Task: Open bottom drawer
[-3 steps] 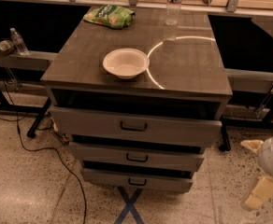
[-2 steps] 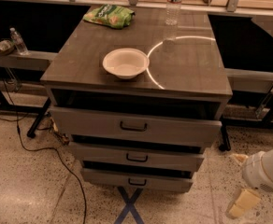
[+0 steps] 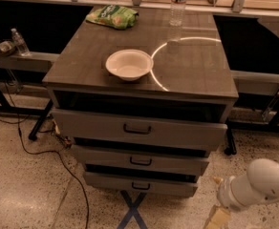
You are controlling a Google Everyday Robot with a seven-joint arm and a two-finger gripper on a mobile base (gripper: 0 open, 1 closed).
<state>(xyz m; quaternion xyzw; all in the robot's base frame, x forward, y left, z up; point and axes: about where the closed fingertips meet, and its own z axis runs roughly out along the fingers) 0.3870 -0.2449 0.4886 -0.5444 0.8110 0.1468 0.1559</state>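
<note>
The grey wood-grain cabinet (image 3: 144, 70) has three drawers stacked below its top. The bottom drawer (image 3: 177, 186) is the narrowest front panel, just above the floor, with a small black bar handle (image 3: 140, 186). A dark gap shows above its front. My gripper (image 3: 218, 218) is at the bottom right edge of the view, low over the floor, right of the bottom drawer and apart from it. The white arm (image 3: 259, 185) runs up to the right behind it. The gripper is partly cut off by the frame's edge.
A white bowl (image 3: 128, 64), a green snack bag (image 3: 113, 16) and a clear water bottle (image 3: 178, 4) stand on the cabinet top. The middle drawer (image 3: 139, 160) and top drawer (image 3: 137, 128) lie above. A black cable (image 3: 68, 173) and blue tape cross (image 3: 133, 211) lie on the floor.
My arm and gripper have moved left and down, closer to the cabinet's lower right corner. The drawers have not moved.
</note>
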